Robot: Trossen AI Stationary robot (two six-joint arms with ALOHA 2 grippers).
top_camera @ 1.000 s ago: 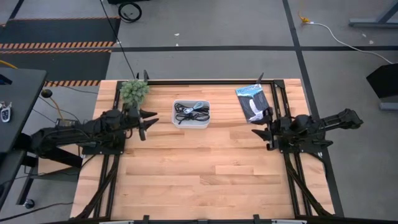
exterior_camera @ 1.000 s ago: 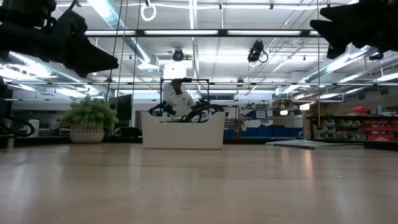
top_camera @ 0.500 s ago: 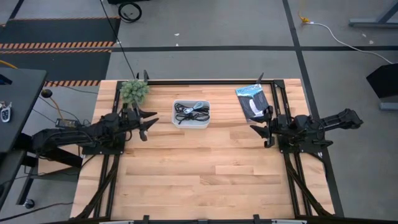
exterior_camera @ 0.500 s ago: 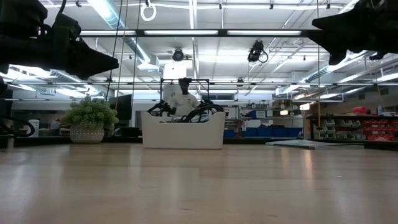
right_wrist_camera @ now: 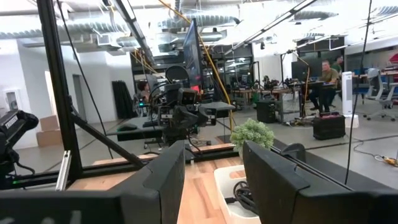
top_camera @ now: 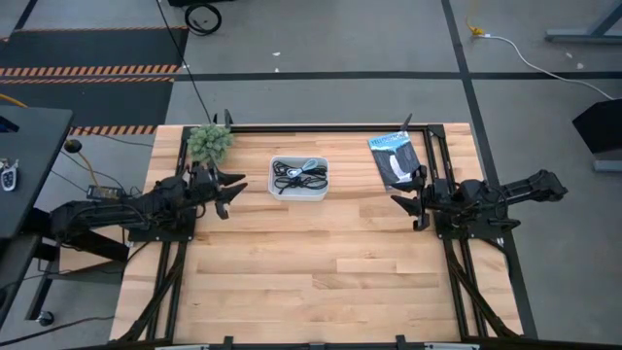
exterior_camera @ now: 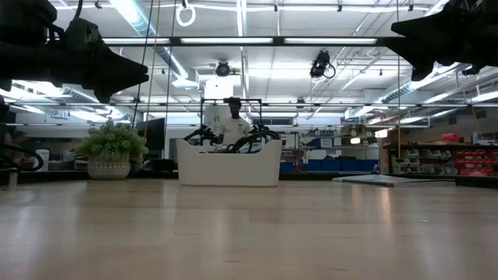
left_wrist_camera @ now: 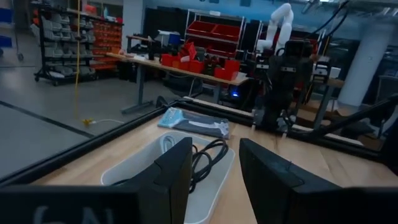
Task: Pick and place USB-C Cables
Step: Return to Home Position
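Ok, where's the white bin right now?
In the high view the white bin sits near the top edge of the table, mid-width, cables inside, between the small plant on its left and the dark packet on its right.

Cables (top_camera: 299, 177): thin, coiled, heaped in one tangle.
Colours: mostly black; one light blue-grey cable (top_camera: 309, 164) is seen.
Place: inside the white bin (top_camera: 299, 198), upper centre of the high view.

wooden table (top_camera: 321, 262) | white bin (top_camera: 299, 196) mid-back | potted plant (top_camera: 209, 142) back-left | dark packet (top_camera: 394, 160) back-right
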